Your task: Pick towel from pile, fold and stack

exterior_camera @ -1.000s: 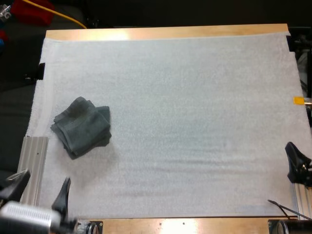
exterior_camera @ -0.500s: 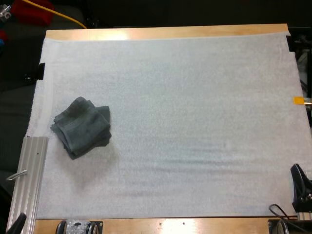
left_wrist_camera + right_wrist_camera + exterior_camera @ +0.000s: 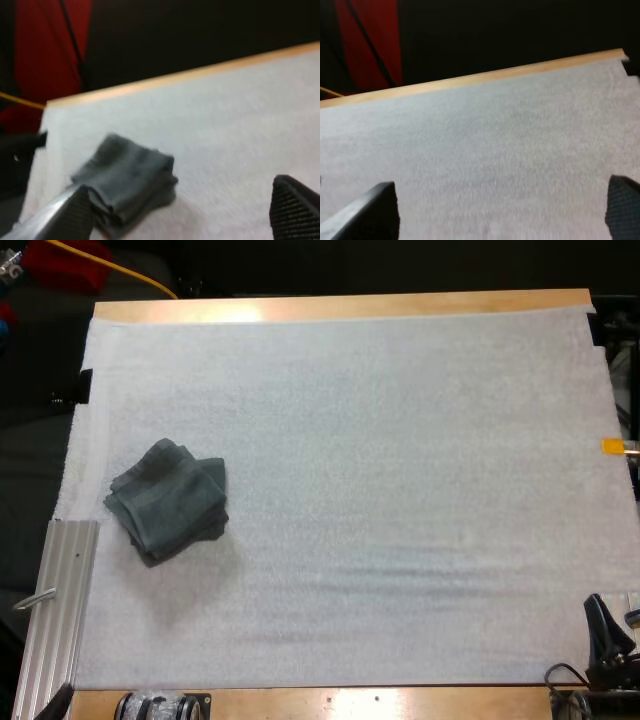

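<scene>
One dark grey-green towel [image 3: 168, 498], loosely folded, lies on the left part of the white mat [image 3: 380, 460]. In the left wrist view the towel [image 3: 125, 180] lies ahead of my left gripper [image 3: 182, 187], nearer to one finger; the fingers stand wide apart and touch nothing. My right gripper [image 3: 502, 184] is open too, over bare mat, with nothing between its fingers. In the high view one black finger [image 3: 603, 628] of the right gripper shows at the mat's near right corner, far from the towel.
A ribbed aluminium rail [image 3: 55, 610] runs along the mat's near left edge, just below the towel. The wooden table edge [image 3: 340, 306] borders the far side, with dark space beyond it.
My left gripper has drawn back out of the high view at the lower left corner. The right gripper has dropped toward the near edge. The towel has not moved.
</scene>
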